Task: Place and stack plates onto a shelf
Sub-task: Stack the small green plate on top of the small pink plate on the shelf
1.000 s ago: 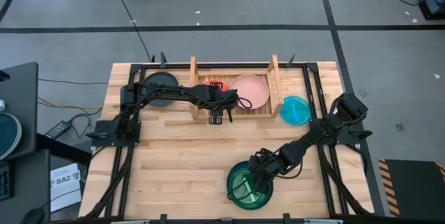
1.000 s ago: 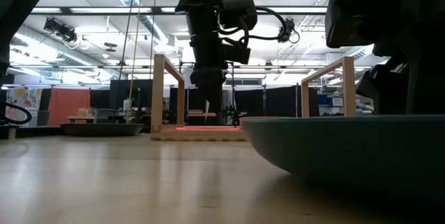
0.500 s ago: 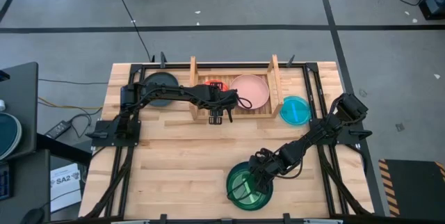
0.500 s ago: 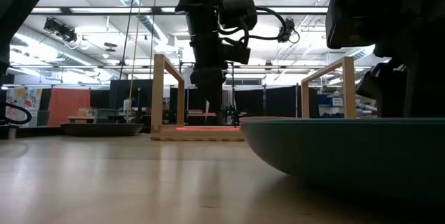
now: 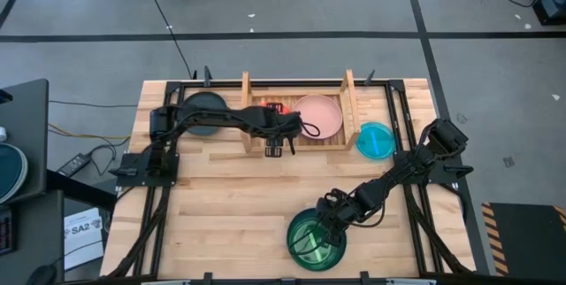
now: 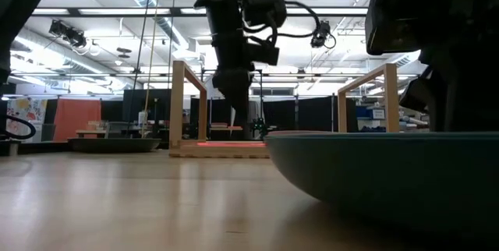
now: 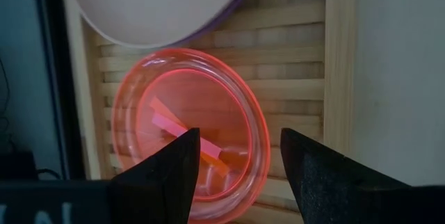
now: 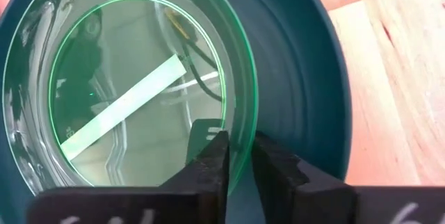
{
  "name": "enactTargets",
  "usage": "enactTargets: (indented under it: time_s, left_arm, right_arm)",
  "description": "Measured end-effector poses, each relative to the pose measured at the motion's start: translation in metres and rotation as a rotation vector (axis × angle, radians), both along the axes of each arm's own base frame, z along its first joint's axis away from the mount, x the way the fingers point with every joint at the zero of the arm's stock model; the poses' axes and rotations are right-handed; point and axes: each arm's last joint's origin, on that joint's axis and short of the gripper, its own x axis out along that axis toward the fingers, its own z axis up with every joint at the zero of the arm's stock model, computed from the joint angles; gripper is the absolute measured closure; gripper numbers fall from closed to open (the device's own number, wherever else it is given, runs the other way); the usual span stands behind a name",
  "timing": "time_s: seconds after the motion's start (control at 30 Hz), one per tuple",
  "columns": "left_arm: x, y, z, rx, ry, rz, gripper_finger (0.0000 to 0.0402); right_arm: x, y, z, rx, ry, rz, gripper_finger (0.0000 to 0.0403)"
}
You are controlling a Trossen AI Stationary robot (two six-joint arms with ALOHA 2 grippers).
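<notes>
A translucent green plate (image 8: 139, 92) lies inside a dark teal plate (image 8: 306, 71) near the table's front edge, with my right gripper (image 8: 236, 158) shut on the green plate's rim. On the slatted wooden shelf (image 5: 349, 99) at the far side rest a translucent orange plate (image 7: 188, 133) and a pink plate (image 5: 318, 115) with a purple edge (image 7: 233, 5) showing under it. My left gripper (image 7: 240, 154) hovers open above the orange plate without touching it. My right gripper pinches the green plate's rim (image 8: 240, 130) on the side nearest the arm. One finger (image 8: 208, 161) is inside the plate and the other (image 8: 274, 168) outside, between its wall and the teal plate. The fingers slant down from above. The green plate still rests in the teal plate.
A cyan plate (image 5: 376, 140) lies on the table just right of the shelf, and a dark plate (image 5: 203, 108) just left of it. The shelf's two upright side boards (image 6: 187, 103) stand at its ends. Bare tabletop (image 5: 230, 196) lies between shelf and front edge.
The teal plate with the green plate inside has shifted slightly toward the table's left. Both arms have otherwise stayed in place.
</notes>
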Motion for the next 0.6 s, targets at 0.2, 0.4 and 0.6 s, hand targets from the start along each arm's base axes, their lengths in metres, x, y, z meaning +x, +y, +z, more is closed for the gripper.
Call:
enactTargets:
  time_s: [0.2, 0.4, 0.6]
  left_arm:
    - [-0.007, -0.001, 0.026, 0.009, -0.073, 0.004, 0.0196]
    - [-0.018, -0.005, 0.052, -0.003, -0.148, 0.044, 0.0196]
    - [-0.031, -0.017, 0.075, -0.048, -0.211, 0.073, 0.0196]
  right_arm:
    - [0.000, 0.000, 0.000, 0.000, 0.000, 0.000, 0.0381]
    - [0.000, 0.000, 0.000, 0.001, -0.001, -0.001, 0.0392]
    - [0.001, 0.001, 0.001, 0.007, -0.012, 0.000, 0.0396]
